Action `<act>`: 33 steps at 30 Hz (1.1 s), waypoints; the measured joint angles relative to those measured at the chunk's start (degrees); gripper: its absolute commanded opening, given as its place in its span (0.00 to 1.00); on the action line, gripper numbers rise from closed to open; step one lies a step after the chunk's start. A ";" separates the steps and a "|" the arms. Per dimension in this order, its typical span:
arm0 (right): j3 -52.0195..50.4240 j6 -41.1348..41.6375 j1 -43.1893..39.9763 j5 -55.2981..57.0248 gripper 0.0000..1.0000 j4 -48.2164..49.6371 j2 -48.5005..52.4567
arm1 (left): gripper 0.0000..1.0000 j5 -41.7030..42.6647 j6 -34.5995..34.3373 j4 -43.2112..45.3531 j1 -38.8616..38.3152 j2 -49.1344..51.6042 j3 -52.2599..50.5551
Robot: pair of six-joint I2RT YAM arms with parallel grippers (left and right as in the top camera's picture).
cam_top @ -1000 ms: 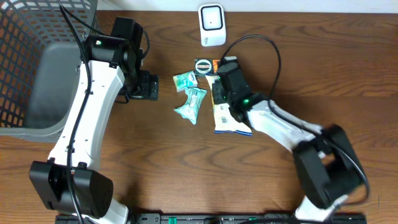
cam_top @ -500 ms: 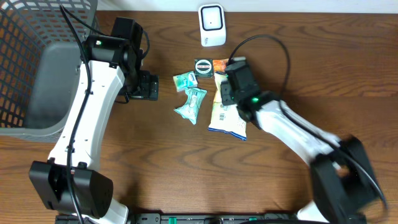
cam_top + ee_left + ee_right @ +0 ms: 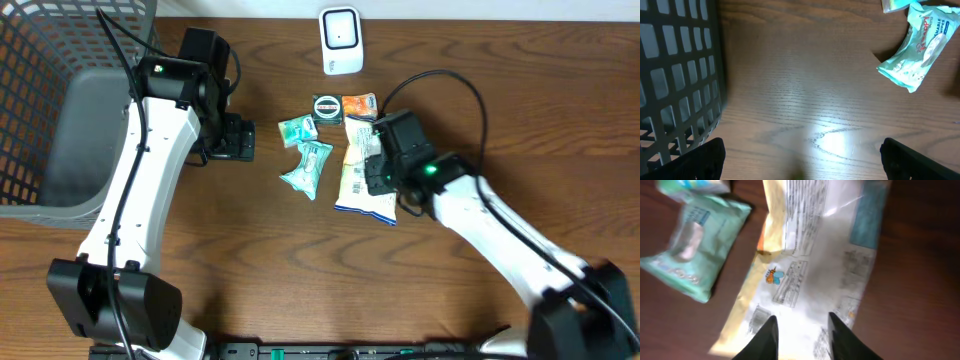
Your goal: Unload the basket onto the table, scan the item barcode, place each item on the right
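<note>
right gripper (image 3: pixel 803 339): the jaws stand a narrow gap apart, tips pointing down over the near end of the bag (image 3: pixel 822 255). the film lies under and between the tips. whether they pinch it cannot be told.

bag: lies flat near the middle of the surface (image 3: pixel 300 280), slightly tilted, directly under the right gripper.
- upper face: glossy white panel with blocks of small black print.
- left edge: yellow band, with a small orange-and-blue mark beside it.
- far right corner: blue-grey patch.
- film: creased, with glare; the print is too blurred to read.

around the bag:
- wipes pack (image 3: pixel 305 167), teal, just to the bag's left.
- square dark box with a round label, and orange packet (image 3: pixel 358 105), just beyond the bag's far end.
- small teal pack (image 3: pixel 296 129), beside the dark box.
- scanner (image 3: pixel 340 40), white, at the far edge of the surface, well apart from the bag.

left gripper (image 3: pixel 802 155): jaws spread wide, with only bare wood showing between them. it hangs between the basket (image 3: pixel 675 75), dark mesh at the left edge, and the wipes pack.
</note>
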 measured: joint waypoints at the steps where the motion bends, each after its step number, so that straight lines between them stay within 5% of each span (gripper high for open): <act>1: -0.50 0.24 0.24 -0.28 0.26 0.87 1.66 | 0.98 0.00 0.00 0.00 0.00 0.00 0.00; 6: -1.84 1.44 1.38 -1.44 0.25 0.20 9.07 | 0.98 -0.02 0.00 0.00 0.00 0.00 0.00; 16: 0.31 3.56 1.40 -2.56 0.37 -7.43 3.82 | 0.98 -0.02 -0.02 0.00 0.00 0.00 0.00; 24: 3.54 3.58 1.40 3.32 0.38 -0.61 -7.63 | 0.98 -0.02 0.00 0.00 0.00 0.00 0.00; 33: 3.52 3.54 1.40 9.66 0.40 9.14 3.39 | 0.98 -0.02 0.00 0.00 0.00 0.00 0.00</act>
